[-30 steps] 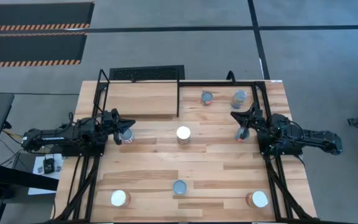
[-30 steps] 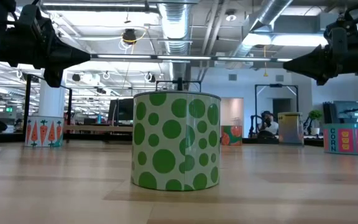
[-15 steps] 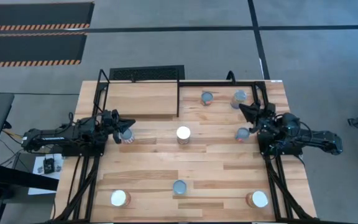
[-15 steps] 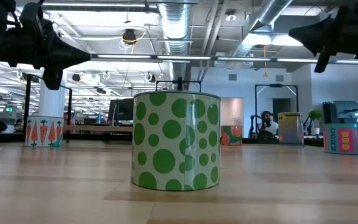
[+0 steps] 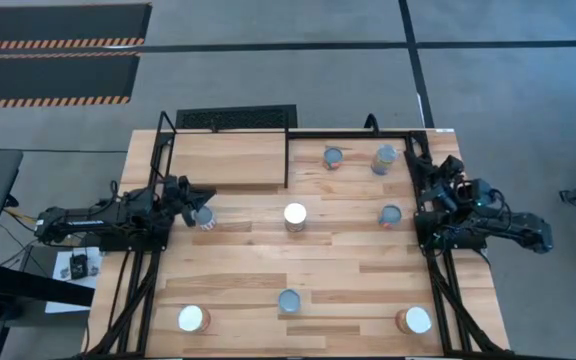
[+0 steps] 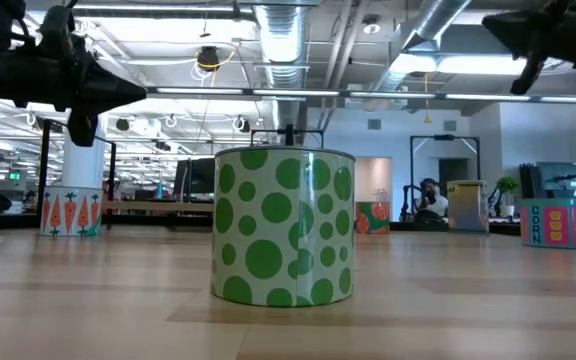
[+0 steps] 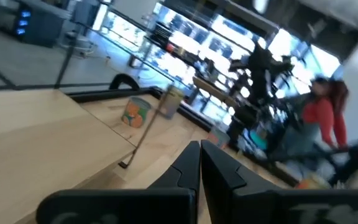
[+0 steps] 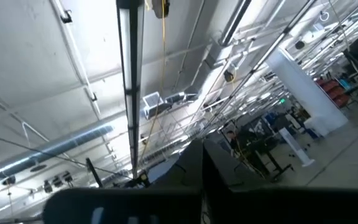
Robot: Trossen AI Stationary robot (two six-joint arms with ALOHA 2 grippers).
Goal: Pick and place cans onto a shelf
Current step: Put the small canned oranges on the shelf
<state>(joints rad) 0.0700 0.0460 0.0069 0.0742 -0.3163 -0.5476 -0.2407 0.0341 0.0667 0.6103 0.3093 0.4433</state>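
Since a second ago the right gripper [image 5: 430, 168] has risen higher above the table and tipped upward at the right edge, fingers pressed together. Left gripper [image 5: 204, 199] hovers, fingers closed, beside the can [image 5: 205, 217] just near of the shelf [image 5: 230, 160]; other cans stand scattered across the table [image 5: 348, 262]

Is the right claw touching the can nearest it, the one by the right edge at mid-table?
Apart. The high view shows bare tabletop between the right claw and that can.
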